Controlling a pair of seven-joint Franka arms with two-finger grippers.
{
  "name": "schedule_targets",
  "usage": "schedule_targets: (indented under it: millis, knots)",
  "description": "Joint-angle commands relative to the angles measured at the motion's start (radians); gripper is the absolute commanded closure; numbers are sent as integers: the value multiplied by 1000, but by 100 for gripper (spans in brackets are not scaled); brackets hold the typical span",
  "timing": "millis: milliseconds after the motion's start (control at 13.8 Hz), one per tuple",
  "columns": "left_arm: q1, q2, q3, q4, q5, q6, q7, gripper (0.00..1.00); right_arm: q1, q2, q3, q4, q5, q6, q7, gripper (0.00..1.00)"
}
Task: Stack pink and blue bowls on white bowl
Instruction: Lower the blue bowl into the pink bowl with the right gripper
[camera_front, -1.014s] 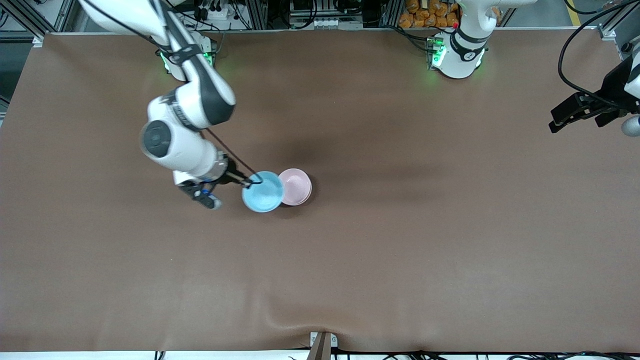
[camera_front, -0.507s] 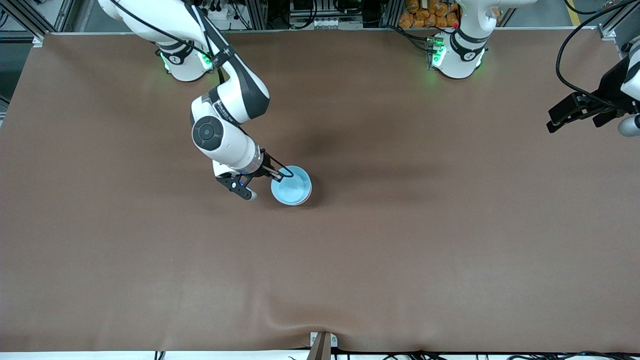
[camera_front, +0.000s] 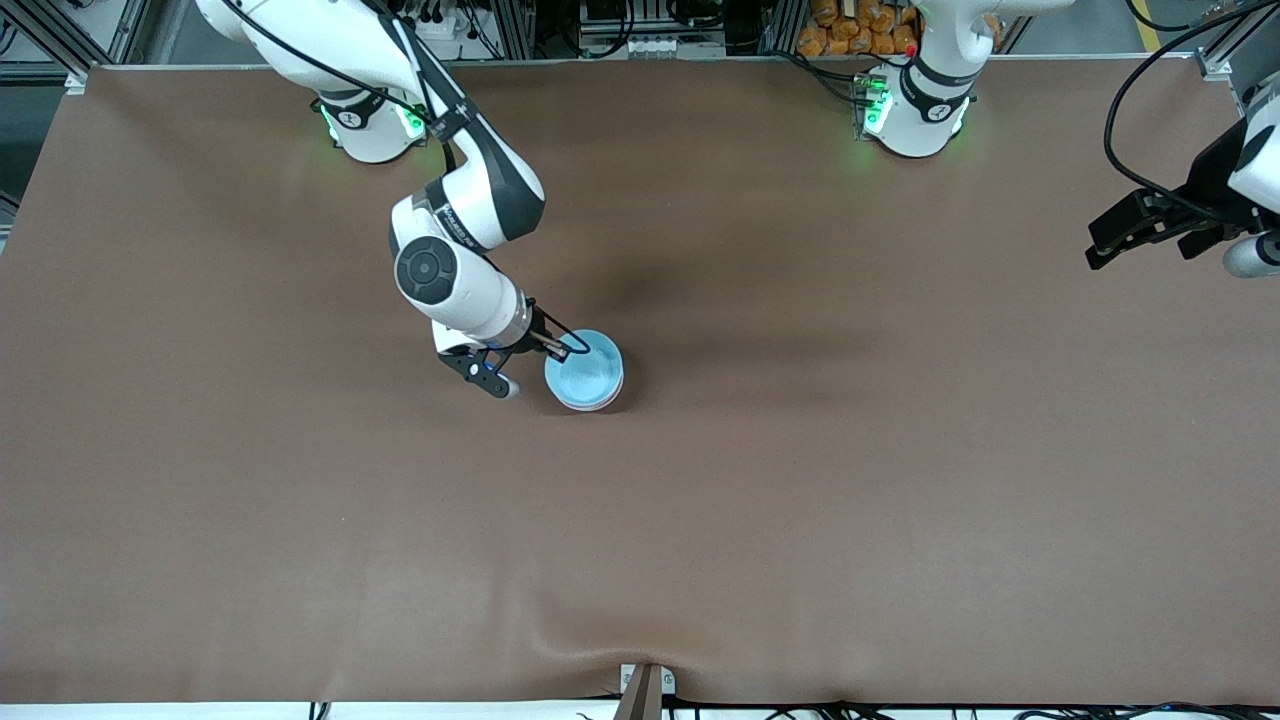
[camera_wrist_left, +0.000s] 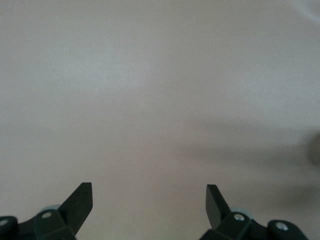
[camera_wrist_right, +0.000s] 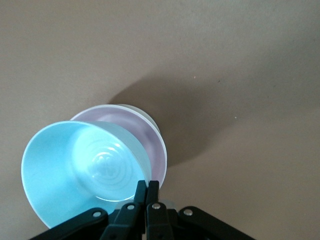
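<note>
The light blue bowl (camera_front: 585, 371) (camera_wrist_right: 75, 170) sits over the stack near the table's middle. My right gripper (camera_front: 561, 347) (camera_wrist_right: 147, 189) is shut on its rim, on the side toward the right arm's end. Under it, in the right wrist view, the pink bowl (camera_wrist_right: 152, 137) shows as a crescent. A sliver of the white bowl (camera_wrist_right: 144, 113) shows below that. The blue bowl is still held above the pink one, not yet resting in it. My left gripper (camera_front: 1102, 243) (camera_wrist_left: 149, 192) waits open over bare table at the left arm's end.
Brown cloth covers the table (camera_front: 800, 500), with a wrinkle at its near edge (camera_front: 600, 650). The right arm's elbow (camera_front: 430, 270) hangs over the table, farther from the front camera than the stack.
My right gripper carried the blue bowl from beside the pink bowl to over it, so the pink bowl is now covered in the front view. The left arm shifted slightly.
</note>
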Motion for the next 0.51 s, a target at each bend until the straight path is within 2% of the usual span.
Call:
schedule_targets:
  millis: [0,434]
  knots:
    - [-9,-2,-2,-3,-19,14,-4,0,17,-2,-6,-17,4,20,13,100]
    - [3,-8,-2,-10,-14,-4,16,0,21,16,-10,-17,1,23,13,100]
